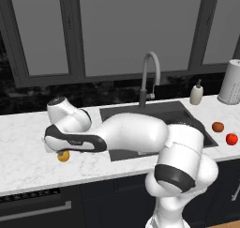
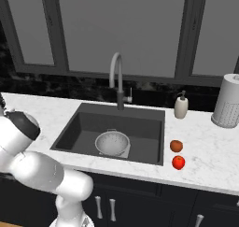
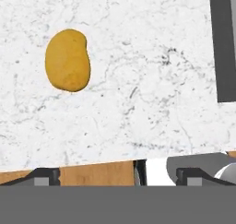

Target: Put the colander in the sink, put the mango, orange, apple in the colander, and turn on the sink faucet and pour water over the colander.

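Observation:
The yellow-orange mango lies on the white marble counter left of the sink, half hidden under my hand as the mango in the left base view. My gripper hovers above it, open wide and empty, with the mango off towards the upper left of the gap in the hand view. The silver colander sits in the dark sink. On the counter right of the sink rest the orange and the red apple. The grey faucet arches over the basin, with no water running.
A white soap bottle and a white perforated canister stand at the back right. The counter's front edge runs just below the mango. The sink's left rim lies off to the right of the mango in the hand view.

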Controlling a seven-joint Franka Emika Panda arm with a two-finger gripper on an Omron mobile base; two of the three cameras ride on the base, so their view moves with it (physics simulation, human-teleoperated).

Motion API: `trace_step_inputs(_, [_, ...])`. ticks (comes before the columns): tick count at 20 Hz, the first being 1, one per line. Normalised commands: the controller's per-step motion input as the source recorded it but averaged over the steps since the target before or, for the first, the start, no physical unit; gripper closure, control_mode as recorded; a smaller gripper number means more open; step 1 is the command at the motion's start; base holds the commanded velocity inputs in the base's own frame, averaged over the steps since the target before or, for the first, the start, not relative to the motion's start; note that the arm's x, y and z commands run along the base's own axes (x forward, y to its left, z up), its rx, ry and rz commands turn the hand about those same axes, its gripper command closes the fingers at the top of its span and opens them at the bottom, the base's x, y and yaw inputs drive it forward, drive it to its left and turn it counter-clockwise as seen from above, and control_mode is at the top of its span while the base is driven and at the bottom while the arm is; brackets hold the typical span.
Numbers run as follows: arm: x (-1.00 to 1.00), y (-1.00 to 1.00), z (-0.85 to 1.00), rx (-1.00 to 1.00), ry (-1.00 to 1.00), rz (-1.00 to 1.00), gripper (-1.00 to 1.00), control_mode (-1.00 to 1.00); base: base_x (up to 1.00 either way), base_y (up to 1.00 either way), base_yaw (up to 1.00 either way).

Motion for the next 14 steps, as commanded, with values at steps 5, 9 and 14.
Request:
trace_step_inputs(5, [0.33, 0.31, -0.35, 0.0, 0.0, 0.04, -1.0, -1.0, 0.0, 0.0, 0.0])
trace_step_inputs(9, [0.32, 0.15, -0.36, 0.0, 0.0, 0.04, -1.0, -1.0, 0.0, 0.0, 0.0])
trace_step_inputs(14, [0.29, 0.13, -0.28, 0.0, 0.0, 0.04, -1.0, -1.0, 0.0, 0.0, 0.0])
